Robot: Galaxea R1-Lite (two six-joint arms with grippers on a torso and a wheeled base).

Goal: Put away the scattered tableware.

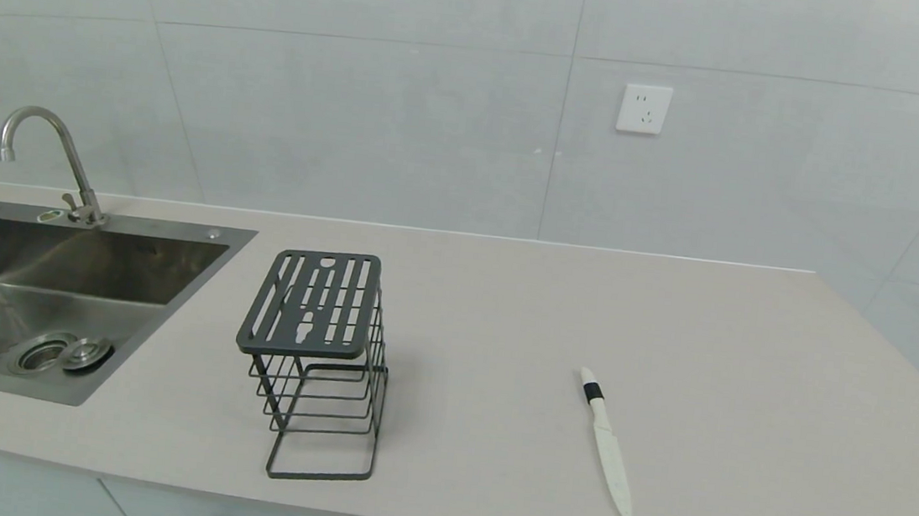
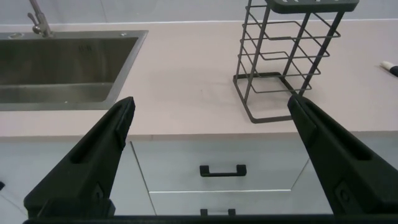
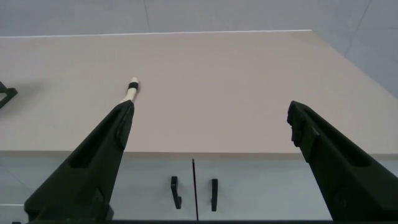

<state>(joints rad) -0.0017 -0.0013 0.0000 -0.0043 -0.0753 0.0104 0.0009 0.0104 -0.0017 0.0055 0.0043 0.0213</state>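
A white knife (image 1: 607, 444) with a black band near its handle end lies flat on the counter, right of centre, blade tip toward the front edge. Its handle end (image 3: 132, 87) also shows past my right gripper's finger. A dark wire rack (image 1: 317, 358) with a slotted top plate stands upright left of the knife; its lower frame (image 2: 283, 59) shows in the left wrist view. My left gripper (image 2: 211, 106) is open, held below and in front of the counter edge before the rack. My right gripper (image 3: 208, 109) is open too, low before the counter, near the knife.
A steel sink (image 1: 42, 298) with a curved tap (image 1: 47, 159) is set into the counter at the left. A wall socket (image 1: 643, 108) sits on the tiled wall behind. Cabinet drawers with black handles (image 2: 222, 170) lie under the counter. Bare counter spreads to the right of the knife.
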